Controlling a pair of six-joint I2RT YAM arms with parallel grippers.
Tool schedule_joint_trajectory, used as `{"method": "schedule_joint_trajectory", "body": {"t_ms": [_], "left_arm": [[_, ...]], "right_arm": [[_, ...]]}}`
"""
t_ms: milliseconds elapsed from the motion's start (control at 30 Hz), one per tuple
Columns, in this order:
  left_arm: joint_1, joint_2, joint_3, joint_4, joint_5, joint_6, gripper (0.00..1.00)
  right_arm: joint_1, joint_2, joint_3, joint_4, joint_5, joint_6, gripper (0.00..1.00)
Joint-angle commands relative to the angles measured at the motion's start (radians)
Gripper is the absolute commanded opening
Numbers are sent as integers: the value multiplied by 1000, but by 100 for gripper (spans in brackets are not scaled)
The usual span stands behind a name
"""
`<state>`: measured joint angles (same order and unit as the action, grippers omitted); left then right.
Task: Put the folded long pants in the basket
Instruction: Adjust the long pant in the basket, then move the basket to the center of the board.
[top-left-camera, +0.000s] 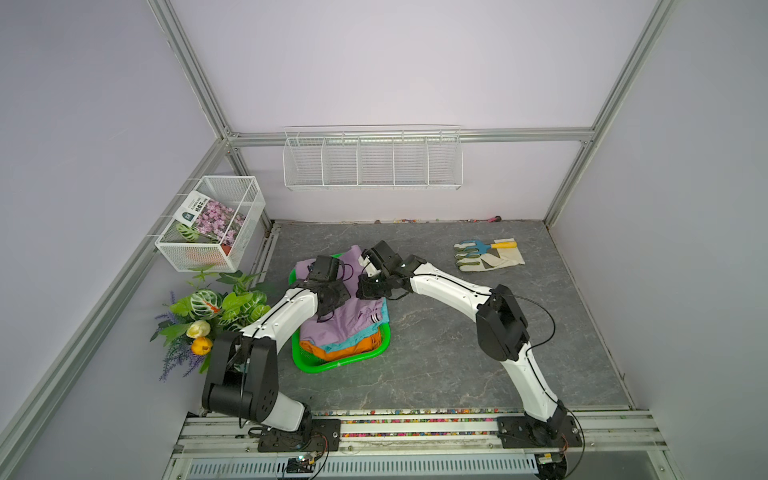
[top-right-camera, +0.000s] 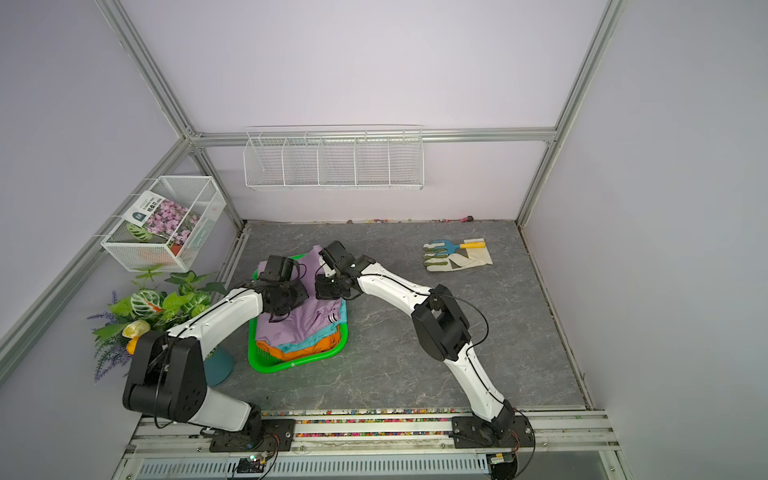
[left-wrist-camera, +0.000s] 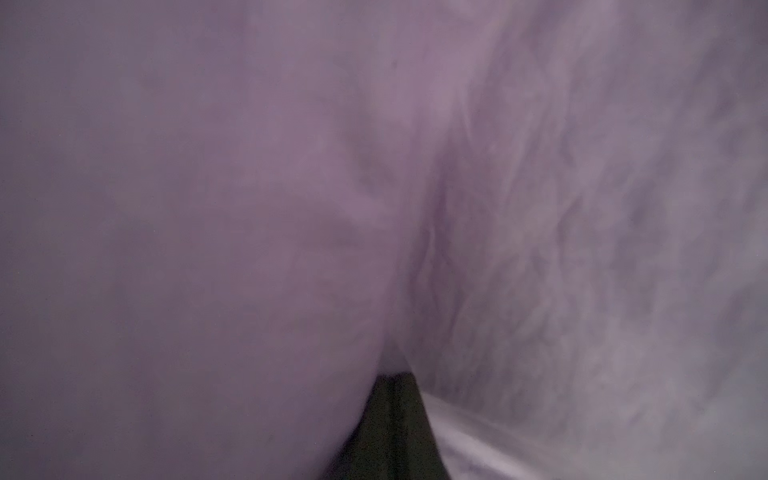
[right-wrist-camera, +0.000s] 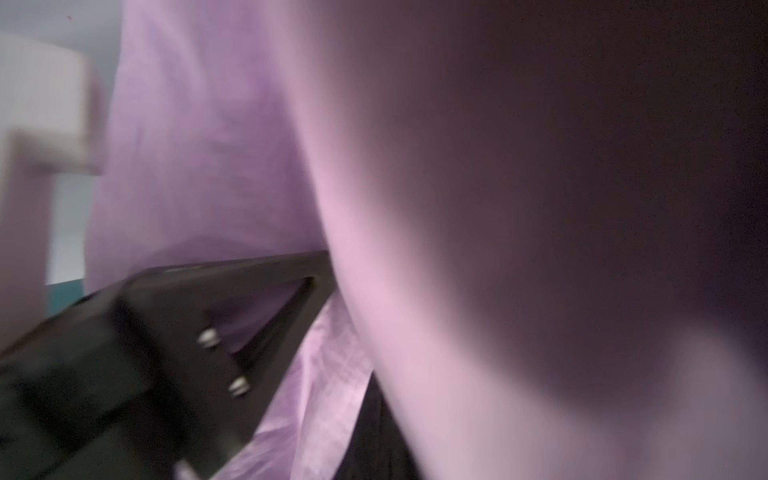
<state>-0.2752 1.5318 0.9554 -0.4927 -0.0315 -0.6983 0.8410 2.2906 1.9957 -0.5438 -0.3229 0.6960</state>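
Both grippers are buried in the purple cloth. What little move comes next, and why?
Probably lift slightly and draw the lilac pants toward the robot. Both the left gripper and right gripper look shut on its far end, which overhangs the far rim of the green basket.

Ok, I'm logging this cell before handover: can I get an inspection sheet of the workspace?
Surface: grey marbled tabletop, small debris along back edge.
Job's things: lilac pants over teal pants and orange pants, stacked in green basket.
Clutter: work gloves with hand rake on them.
Grippers: left gripper and right gripper shut on lilac pants.
Cables: black cable loops on both arms.
Surroundings: wall wire rack, wire basket, artificial flowers.
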Motion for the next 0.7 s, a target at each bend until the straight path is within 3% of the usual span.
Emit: {"method": "schedule_joint_trajectory", "body": {"t_ms": [0,200,400,500,600,667], "left_arm": [[0,77,-46,5,23,-8,0],[-2,103,-31,18,40,-5,0],[-43,17,67,-83,34,28,0],[-60,-56,130,-131,29,34,0],[-61,-111,188,-143,51,57,0],[-61,-130,219,-144,70,67,0]], "right_arm": [[-17,58,-31,-55,54,26,0],[-21,35,-38,-64,96,9,0],[-55,-61,-111,104,-83,13,0],[-59,-142,-115,119,-115,-24,0],[-75,-213,-125,118,-140,-37,19],[-100,-251,-152,130,-174,-18,23]]}}
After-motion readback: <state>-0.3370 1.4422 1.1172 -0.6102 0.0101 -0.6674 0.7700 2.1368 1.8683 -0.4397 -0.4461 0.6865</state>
